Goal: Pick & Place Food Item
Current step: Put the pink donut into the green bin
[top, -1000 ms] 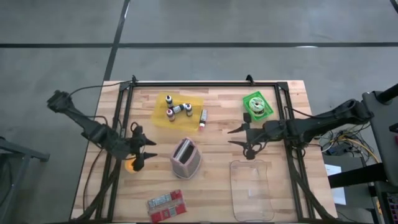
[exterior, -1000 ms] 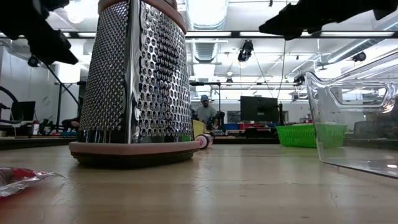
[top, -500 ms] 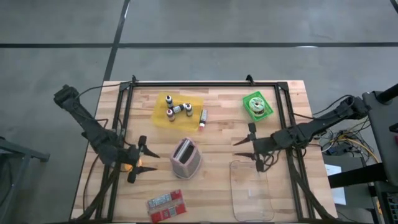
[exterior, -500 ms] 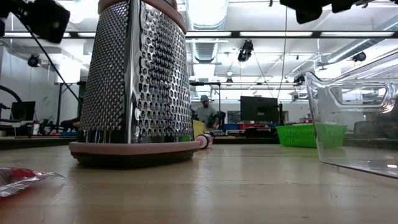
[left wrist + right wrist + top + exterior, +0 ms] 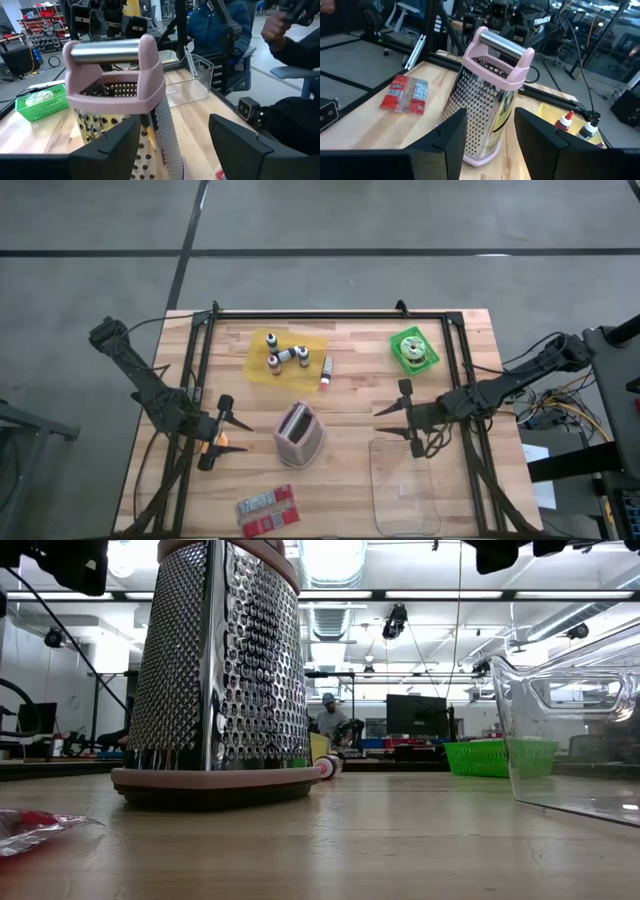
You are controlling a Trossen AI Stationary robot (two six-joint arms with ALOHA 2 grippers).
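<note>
A red food packet [image 5: 268,510] lies flat near the table's near edge; it also shows as the packet [image 5: 405,92] in the right wrist view. A small orange thing [image 5: 211,445] lies on the wood beneath my left gripper [image 5: 232,435]. That gripper hovers open left of a pink-framed metal grater [image 5: 298,432] and points level at it. My right gripper [image 5: 392,422] hovers open on the grater's right, also pointing at it. In the wrist views the left gripper [image 5: 175,150] and the right gripper [image 5: 492,145] each face the upright grater [image 5: 120,100] with nothing between the fingers.
A clear plastic container [image 5: 405,485] stands near the front right, under the right gripper's near side. A yellow mat with several small bottles [image 5: 288,355] and a green basket [image 5: 413,350] are at the back. A person in a blue jacket [image 5: 220,25] is beyond the table.
My left gripper has rolled and tipped up toward level, drifting a little toward the near edge. My right gripper has swung toward the table's near edge. Both have stayed open, and nothing on the table has moved.
</note>
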